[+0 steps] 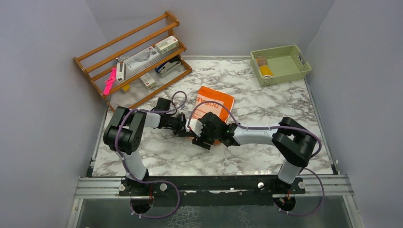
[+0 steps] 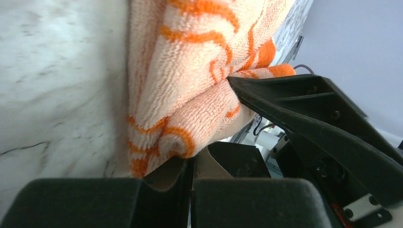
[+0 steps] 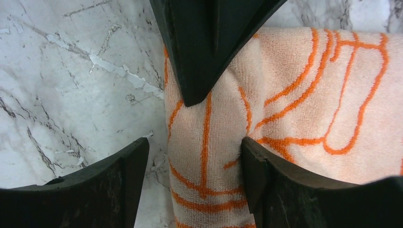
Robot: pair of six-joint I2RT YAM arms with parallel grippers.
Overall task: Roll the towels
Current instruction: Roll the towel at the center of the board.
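Peach towel (image 3: 309,95) with orange outlines; roll (image 1: 266,71) in basket (image 1: 288,64) seemingly mustard.

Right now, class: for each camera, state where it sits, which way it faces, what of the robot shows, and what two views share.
Top external: above and behind left arm and right arm, looking down on the white marble table and orange and peach printed cloth towel.
Left wrist: on the left arm, looking along the shut left tool pinching the towel's edge.
Right wrist: on the right arm, looking down through the open right tool, which straddles the towel's edge.
Shared: each wrist view shows the other tool at that edge.
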